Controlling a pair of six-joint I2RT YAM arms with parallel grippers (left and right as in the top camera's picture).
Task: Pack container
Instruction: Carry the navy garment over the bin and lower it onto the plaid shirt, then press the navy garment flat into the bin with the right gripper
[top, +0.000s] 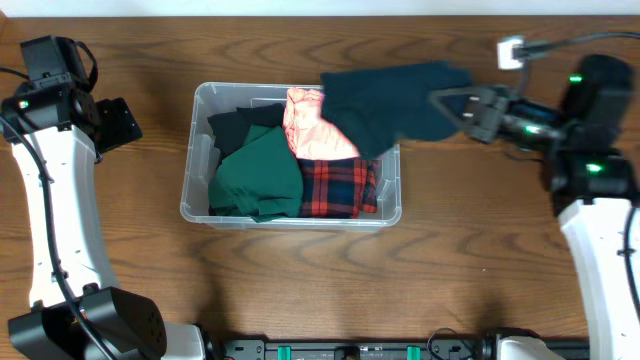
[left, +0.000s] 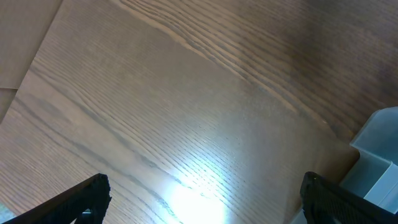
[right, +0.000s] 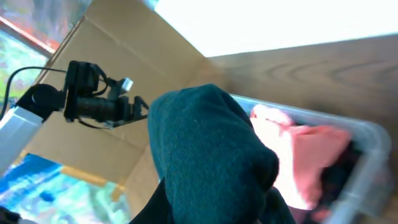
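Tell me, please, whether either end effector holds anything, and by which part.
The right end effector is shut on the dark teal garment, pinching the edge nearest that arm, above the container. The left end effector is open and empty.

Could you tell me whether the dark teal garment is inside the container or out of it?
Out of it. The dark teal garment is gripped by the right end effector and hangs in the air above the far right corner of the container, clear of the rim.

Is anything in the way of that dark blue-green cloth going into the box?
Nothing visible. The right gripper holds the dark cloth in the air above the container's far right corner; its top is open, with only other clothes inside.
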